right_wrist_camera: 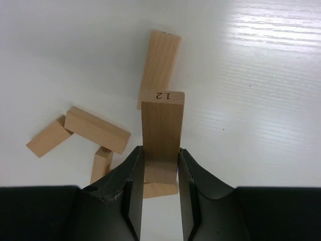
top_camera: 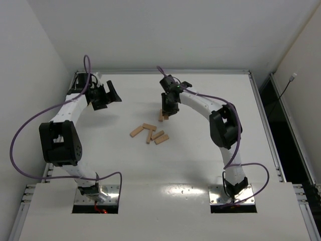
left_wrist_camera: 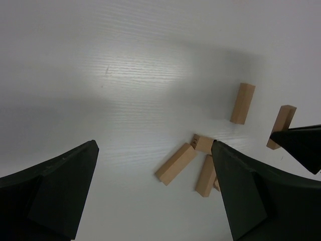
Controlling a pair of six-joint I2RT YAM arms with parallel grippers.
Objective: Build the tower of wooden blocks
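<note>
Wood block (right_wrist_camera: 161, 135), smooth tan bar, in right fingers (right_wrist_camera: 190, 187)

Worktop (top_camera: 200, 165), centre: wood blocks (top_camera: 149, 133), loose, clustered, some touching. At 1 o'clock of the cluster: right tool (top_camera: 167, 113), roughly level block (right_wrist_camera: 161, 131) clamped between its fingers; further block (right_wrist_camera: 159, 65) lying flat just beyond, at 12 o'clock. At 10 o'clock, well apart: left tool (top_camera: 111, 95)

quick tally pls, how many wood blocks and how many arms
loose wood blocks in the pile: 5
flat block beyond the right tool: 1
held block in that tool: 1
arms, left arm and right arm: 2
total: 9 (7 blocks, 2 arms); anything under the held block is unclear
</note>
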